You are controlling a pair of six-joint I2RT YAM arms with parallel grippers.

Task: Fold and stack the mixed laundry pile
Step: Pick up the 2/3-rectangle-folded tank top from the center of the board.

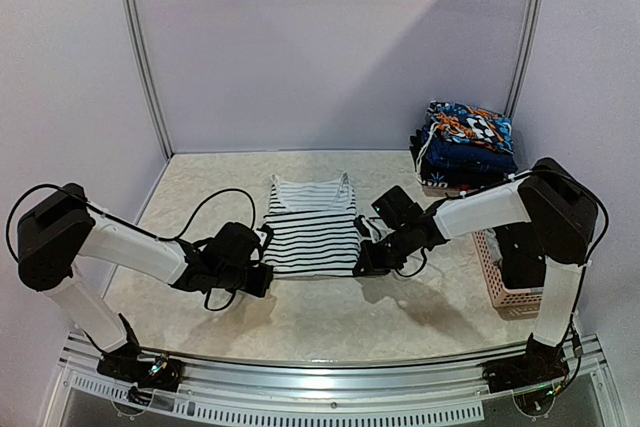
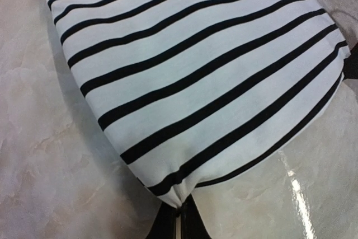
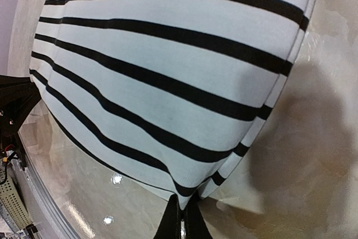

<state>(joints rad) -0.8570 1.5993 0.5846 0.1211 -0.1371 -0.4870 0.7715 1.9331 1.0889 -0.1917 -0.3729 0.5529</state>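
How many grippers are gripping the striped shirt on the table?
2. The left gripper pinches the near left corner of the striped shirt; the right gripper pinches its near right corner. Both are shut on the fabric.

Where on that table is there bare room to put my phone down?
Bare table lies left of the striped top, and in the strip between it and the front rail. Crowded: the right side, with the folded stack and pink basket, and the top's near corners, clamped by the left gripper and right gripper.
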